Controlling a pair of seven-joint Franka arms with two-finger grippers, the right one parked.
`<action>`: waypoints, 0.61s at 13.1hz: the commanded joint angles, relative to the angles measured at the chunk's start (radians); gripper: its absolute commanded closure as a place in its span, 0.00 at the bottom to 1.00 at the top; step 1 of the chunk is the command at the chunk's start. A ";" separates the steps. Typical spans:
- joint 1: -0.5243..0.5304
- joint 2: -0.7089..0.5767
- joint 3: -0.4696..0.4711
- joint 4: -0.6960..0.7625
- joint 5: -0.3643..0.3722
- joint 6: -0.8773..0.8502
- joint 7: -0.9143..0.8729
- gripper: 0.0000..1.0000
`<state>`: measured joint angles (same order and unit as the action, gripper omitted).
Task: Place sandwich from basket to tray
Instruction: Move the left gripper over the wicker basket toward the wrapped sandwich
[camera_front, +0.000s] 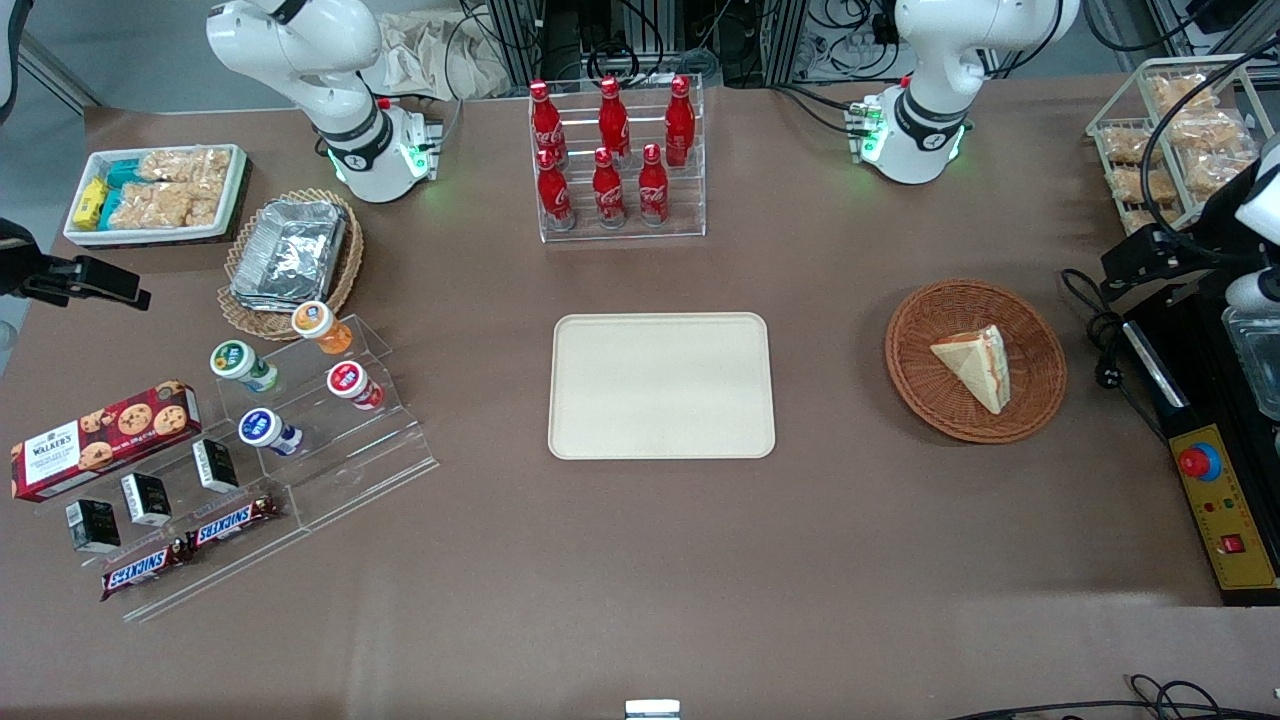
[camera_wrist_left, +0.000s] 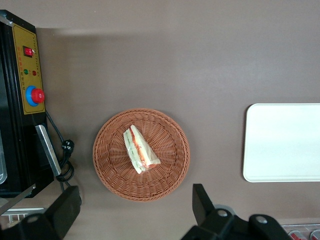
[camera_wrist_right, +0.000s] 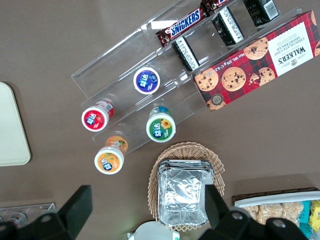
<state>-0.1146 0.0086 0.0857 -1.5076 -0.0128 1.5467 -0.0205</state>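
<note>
The sandwich (camera_front: 975, 365), a triangular wedge of pale bread w/ red, orange and green filling seen along its cut edge, is laid on its side in the basket (camera_front: 905, 330). The basket is round, shallow, of reddish-brown woven wicker, and is set toward the working arm's end of the table (camera_front: 640, 560), which has a bare, smooth brown top. The tray (camera_front: 660, 385), flat, smooth, cream-beige, rectangular w/ rounded corners and a low rim, is placed at mid-table, well apart from the basket, approx. level w/ it from the front camera; nothing is carried on it. The gripper (camera_wrist_left: 136, 192) is held high above the basket, its two black fingers (camera_wrist_left: 70, 205) spread wide w/ nothing between them and no contact made w/ sandwich or wicker. A black control box (camera_front: 1215, 500) w/ a yellow panel and a round red button is seen beside the basket at the table's edge. Red bottles (camera_front: 610, 150) in a clear acrylic rack are stood farther from the front camera than the tray.
</note>
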 joint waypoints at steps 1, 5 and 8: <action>0.004 0.002 -0.006 0.023 0.002 -0.022 -0.012 0.00; 0.004 0.001 -0.004 0.011 -0.004 -0.052 -0.054 0.00; 0.006 -0.004 0.012 -0.029 0.000 -0.050 -0.208 0.00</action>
<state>-0.1145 0.0095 0.0878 -1.5139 -0.0140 1.5008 -0.1495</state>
